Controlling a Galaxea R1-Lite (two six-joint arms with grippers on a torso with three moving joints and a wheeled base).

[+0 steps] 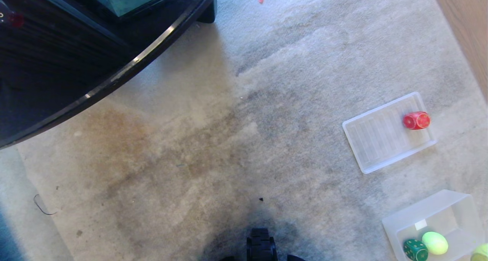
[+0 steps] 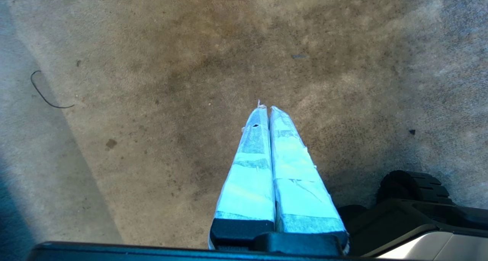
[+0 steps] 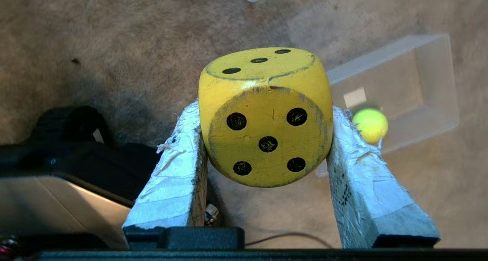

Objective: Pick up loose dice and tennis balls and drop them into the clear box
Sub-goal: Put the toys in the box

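Three dice show at this moment. One is the yellow die (image 3: pixel 267 116), a big cube with rounded corners, scuffed paint and black pips: five on the face toward the wrist camera, three on the face next to it. It sits clamped between the two tape-wrapped fingers (image 3: pixel 179 165) of the right tool (image 3: pixel 263 112), held above the carpet (image 1: pixel 213 146).

Beyond it lies the clear box (image 3: pixel 431 85), a deep translucent tub with a small white sticker on its bottom. In the head view this clear box (image 1: pixel 450 204) stands on the carpet at the lower right and holds a green die (image 1: pixel 415 249) with pale pips, with a fuzzy yellow-green tennis ball (image 1: pixel 435 242) just beside it. A second tennis ball (image 1: pixel 481 252) shows at the picture's edge by the box's right end; whether it is inside cannot be told.

Farther off, the red die (image 1: pixel 416 120) rests at the right end of the flat ribbed tray (image 1: pixel 373 139).

The left tool (image 2: pixel 265 108) hangs over bare carpet with its taped fingers pressed together, holding nothing.
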